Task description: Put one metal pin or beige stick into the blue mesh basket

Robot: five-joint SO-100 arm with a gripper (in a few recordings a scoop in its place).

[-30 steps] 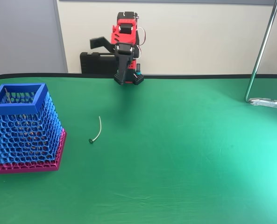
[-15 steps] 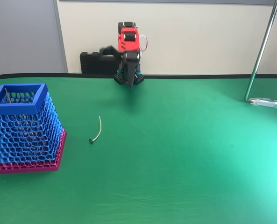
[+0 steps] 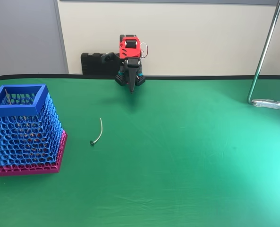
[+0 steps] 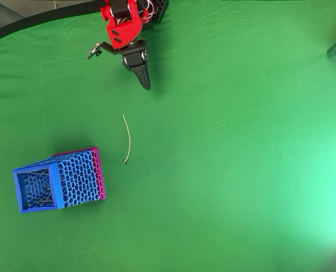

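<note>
No text, label, brand, number or sign can be read in either view — not on the arm, not on the basket, not on the green table cover — nothing legible.

Basket contents indistinct through mesh

green cloth table | cream wall | chrome pole

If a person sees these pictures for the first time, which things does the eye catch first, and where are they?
First comes the blue mesh basket with its pink base, standing at the left of the green table in the fixed view. Next is the red arm at the far edge, its gripper pointing down at the cloth. Between them a thin pale pin lies alone.
</note>
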